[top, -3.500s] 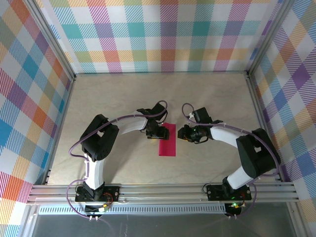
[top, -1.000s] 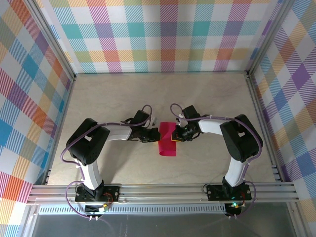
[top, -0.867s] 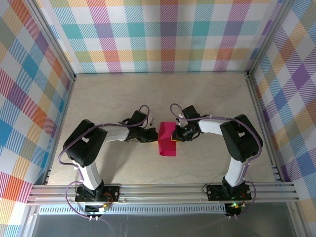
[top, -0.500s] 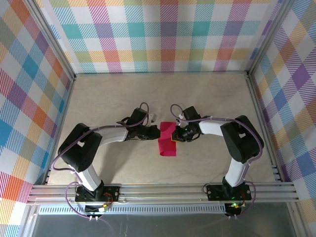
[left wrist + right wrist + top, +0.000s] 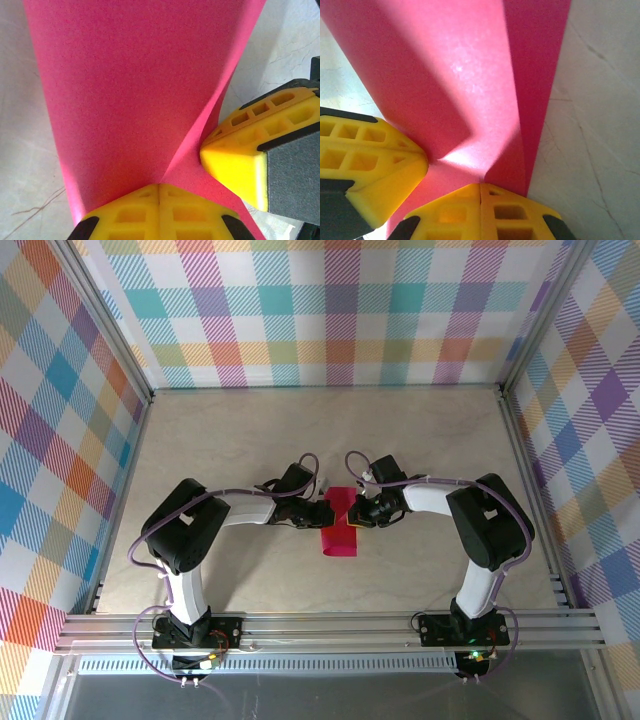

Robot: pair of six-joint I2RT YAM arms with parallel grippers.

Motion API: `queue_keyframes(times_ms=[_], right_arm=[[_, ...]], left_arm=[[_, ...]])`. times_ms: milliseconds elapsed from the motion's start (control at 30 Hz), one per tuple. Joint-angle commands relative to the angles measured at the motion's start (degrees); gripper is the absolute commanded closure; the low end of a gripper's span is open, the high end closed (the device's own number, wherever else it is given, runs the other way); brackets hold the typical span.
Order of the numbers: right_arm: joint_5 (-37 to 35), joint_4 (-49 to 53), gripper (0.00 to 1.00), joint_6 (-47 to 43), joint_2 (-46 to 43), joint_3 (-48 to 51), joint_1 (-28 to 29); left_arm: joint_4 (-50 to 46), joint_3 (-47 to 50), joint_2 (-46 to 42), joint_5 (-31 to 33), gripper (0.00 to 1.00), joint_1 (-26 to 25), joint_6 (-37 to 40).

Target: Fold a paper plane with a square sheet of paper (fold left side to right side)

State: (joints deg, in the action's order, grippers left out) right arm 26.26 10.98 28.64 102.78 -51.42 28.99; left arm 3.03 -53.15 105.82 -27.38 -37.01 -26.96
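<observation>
The square sheet of paper [image 5: 338,537] lies mid-table as a narrow magenta strip, folded lengthwise, with its middle pinched and buckled. My left gripper [image 5: 325,510] is shut on the strip's middle from the left. My right gripper [image 5: 355,512] is shut on the strip's middle from the right, very close by. In the left wrist view the paper [image 5: 130,90] rises from my closed left gripper [image 5: 159,189], a crease running out of the seam, and a yellow finger [image 5: 235,162] of the right gripper stands beside it. In the right wrist view the paper [image 5: 450,75] lifts from the right gripper [image 5: 480,189], with a left finger [image 5: 370,165] alongside.
The pale marble-look table [image 5: 250,440] is ringed by plaid walls on three sides. An aluminium rail [image 5: 330,625] carrying both arm bases runs along the near edge. Both forearms reach inward and almost meet over the strip's middle.
My left gripper has turned and shut, and its elbow has shifted. The middle of the paper has buckled between the grippers. The right gripper has moved down and left, and shut.
</observation>
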Motion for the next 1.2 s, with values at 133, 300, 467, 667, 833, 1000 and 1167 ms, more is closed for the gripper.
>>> queue_keyframes(times_ms=[133,300,467,667,833,1000,1167], right_arm=[[-1.63,3.26,1.0,-0.46,0.49,1.22,0.45],[1.58,2.08,1.0,-0.06,-2.76,-0.43,0.45],[4.84,-2.28,1.0,1.68,-4.04,-1.36,0.45],[5.97,-5.86,1.0,3.06,-0.86,-4.07,0.45],[7.44,-7.12,1.0,3.28,2.93,-6.87,0.45],[7.31,-6.42,1.0,2.9,5.92,-8.09,0.44],[6.0,-5.02,1.0,2.45,8.71,-8.49,0.46]], left_arm=[[-1.49,0.25,1.39,1.45,1.0,-0.51,1.12],[-1.63,0.97,1.62,1.84,1.0,-0.91,1.12],[-1.82,0.78,1.91,1.98,1.0,-1.12,1.12],[-2.7,-0.03,2.2,2.06,1.0,-1.31,1.58],[-2.96,-0.49,2.28,1.95,1.0,-1.42,1.73],[-2.94,-0.65,2.46,1.89,1.0,-1.52,1.74],[-3.03,-0.86,2.36,1.58,1.0,-1.66,1.74]])
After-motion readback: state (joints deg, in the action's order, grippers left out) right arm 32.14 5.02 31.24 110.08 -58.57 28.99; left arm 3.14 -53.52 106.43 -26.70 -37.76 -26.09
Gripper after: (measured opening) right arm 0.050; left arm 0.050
